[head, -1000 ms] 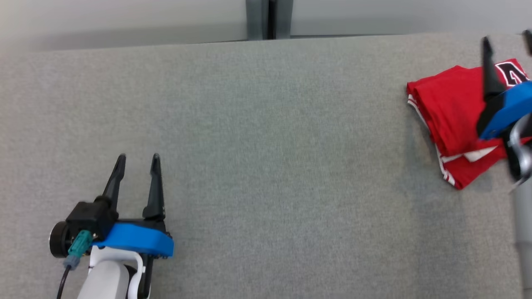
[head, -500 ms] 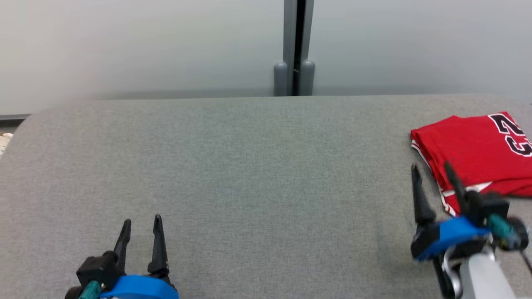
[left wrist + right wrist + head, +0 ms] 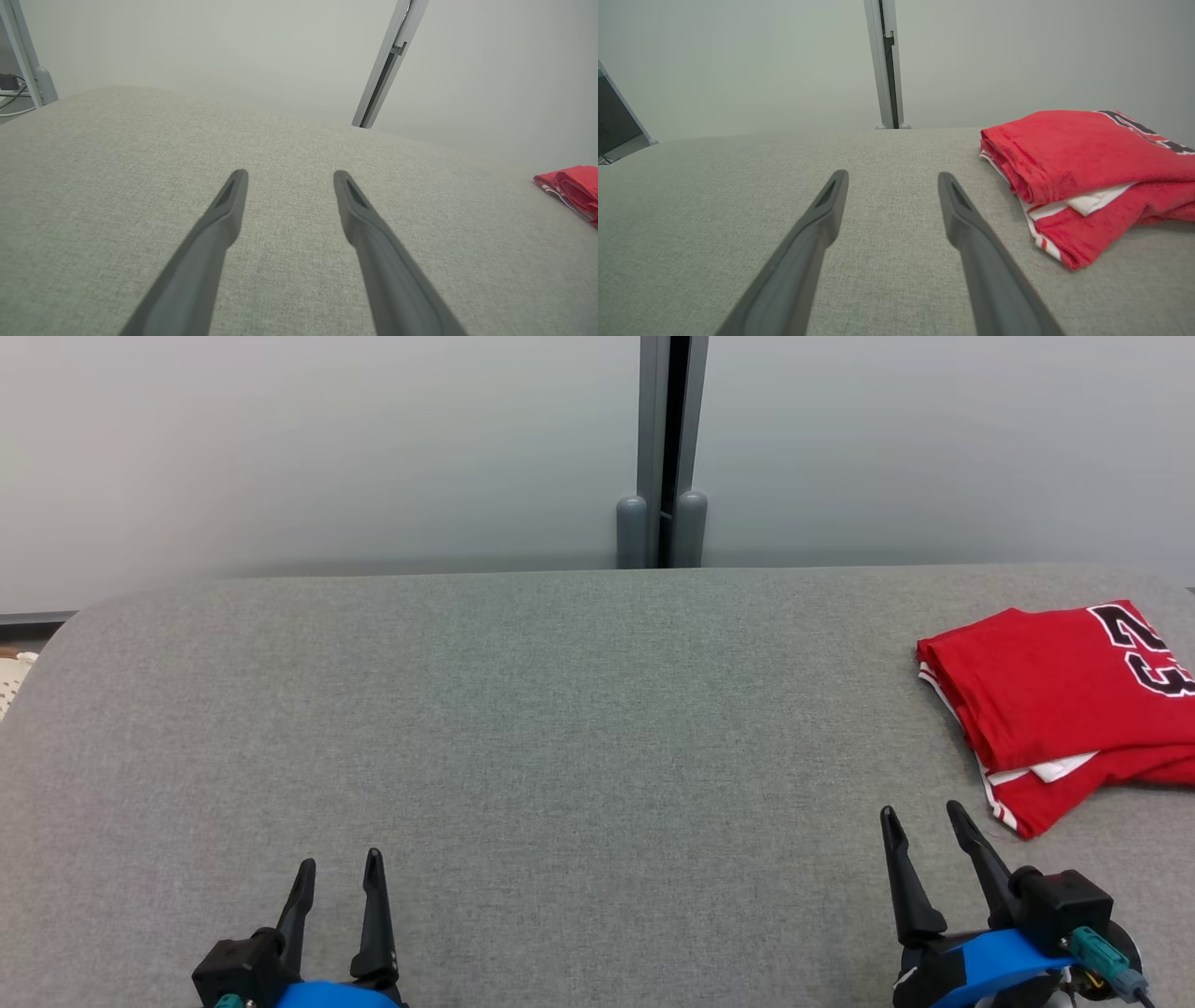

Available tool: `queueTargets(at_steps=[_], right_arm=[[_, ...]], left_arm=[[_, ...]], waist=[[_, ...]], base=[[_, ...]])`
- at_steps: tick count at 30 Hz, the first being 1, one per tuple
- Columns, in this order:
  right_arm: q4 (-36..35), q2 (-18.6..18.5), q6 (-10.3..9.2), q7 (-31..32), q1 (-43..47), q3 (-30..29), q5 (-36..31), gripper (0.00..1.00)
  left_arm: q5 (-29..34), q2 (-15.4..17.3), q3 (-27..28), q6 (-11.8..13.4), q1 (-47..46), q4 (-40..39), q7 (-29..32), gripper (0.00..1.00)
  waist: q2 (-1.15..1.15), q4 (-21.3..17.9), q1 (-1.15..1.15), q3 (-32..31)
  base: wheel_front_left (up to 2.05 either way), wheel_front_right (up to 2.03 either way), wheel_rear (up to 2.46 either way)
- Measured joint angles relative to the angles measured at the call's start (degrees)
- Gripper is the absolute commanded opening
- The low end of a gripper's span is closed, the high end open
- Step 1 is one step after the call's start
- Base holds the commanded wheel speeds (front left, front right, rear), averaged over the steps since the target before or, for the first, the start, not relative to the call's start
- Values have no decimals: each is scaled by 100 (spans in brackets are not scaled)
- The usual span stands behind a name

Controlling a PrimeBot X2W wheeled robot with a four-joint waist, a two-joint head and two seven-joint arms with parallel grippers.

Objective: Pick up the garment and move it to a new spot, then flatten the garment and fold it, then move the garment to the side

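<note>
**Desk:** Report the surface and the room.

**Operator:** I see one table point(image 3: 560, 728) covered in grey woven cloth. It lies flat, and its far left corner is rounded. Behind the far edge stands a pale grey wall point(image 3: 327, 448). A vertical grey post point(image 3: 665, 429) with a dark slot divides the wall near the middle, and two rounded caps point(image 3: 632, 527) sit at the foot of the post. From the left wrist I note a second post point(image 3: 18, 46) past the table's left end, with cables point(image 3: 9, 88) beside it. From the right wrist I note a dark slanted panel point(image 3: 614, 121) off that same end. I cannot tell what the panel is.

**Desk:** Where is the garment?

**Operator:** The garment point(image 3: 1055, 700) is red and folded, and it rests on the cloth at the far right, running out of my head view. White trim shows between its layers and black numerals show on top.

**Desk:** And the grippers?

**Operator:** The left gripper point(image 3: 340, 859) is at the near left, well apart from the garment. Its fingers are spread with nothing between them. The right gripper point(image 3: 920, 809) is at the near right, close to the garment's near corner but not touching it. Its fingers are likewise spread and hold nothing.
</note>
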Motion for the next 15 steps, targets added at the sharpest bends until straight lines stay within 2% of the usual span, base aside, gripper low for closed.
queueTargets(at_steps=[15], right_arm=[[22,0,0,-34,26,63,48,100]], left_arm=[[-82,-9,-80,-21,-8,46,1,100]], waist=[[0,-72,0,-40]], base=[[0,0,0]])
